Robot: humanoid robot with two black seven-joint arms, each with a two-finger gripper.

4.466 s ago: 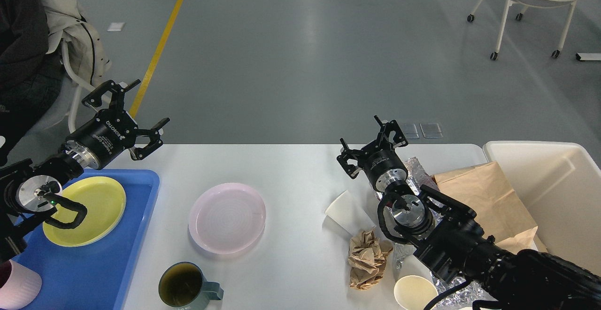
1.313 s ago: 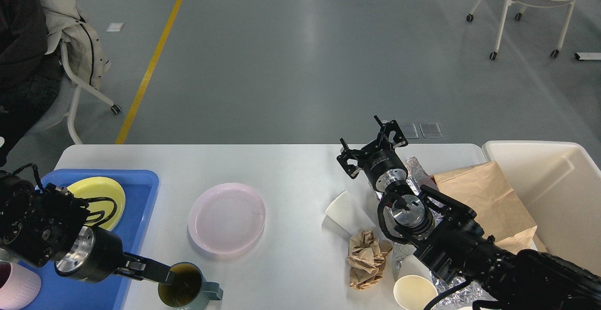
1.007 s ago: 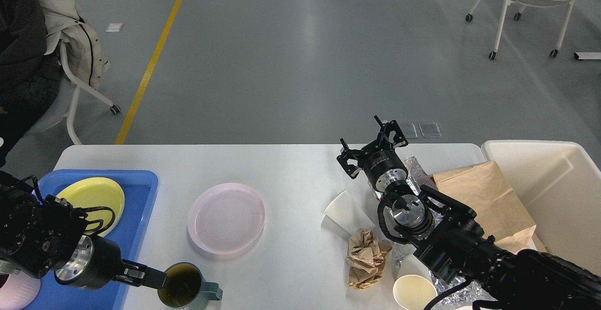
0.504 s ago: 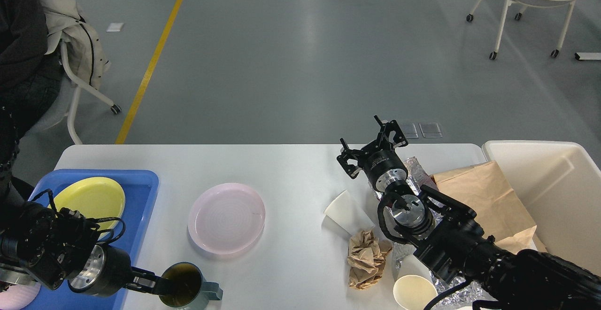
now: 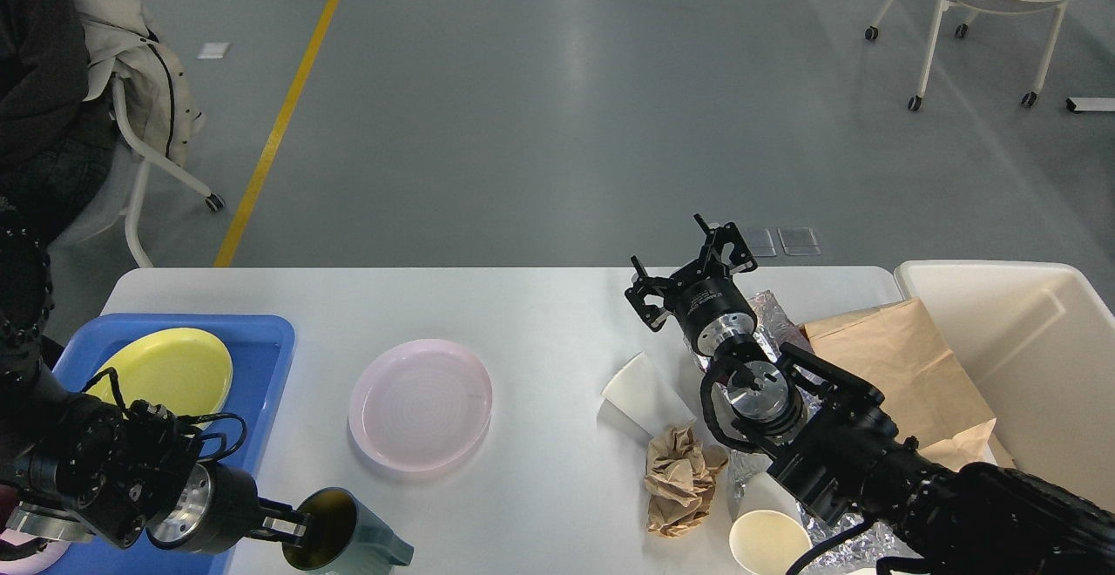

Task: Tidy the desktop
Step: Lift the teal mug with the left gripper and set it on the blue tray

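The white desktop (image 5: 540, 314) holds a pink plate (image 5: 420, 403), a dark green mug (image 5: 344, 542), a white paper cup on its side (image 5: 640, 394), a crumpled brown paper (image 5: 679, 475) and a second paper cup (image 5: 766, 542) on its side. My left gripper (image 5: 292, 530) is at the front left, shut on the mug's rim, and the mug is tilted. My right gripper (image 5: 692, 274) is open and empty above the far table edge, next to crumpled foil (image 5: 771, 312).
A blue tray (image 5: 261, 357) at the left holds a yellow plate (image 5: 165, 370). A brown paper bag (image 5: 897, 375) leans against the cream bin (image 5: 1028, 340) at the right. Chairs stand on the floor at the far left and far right.
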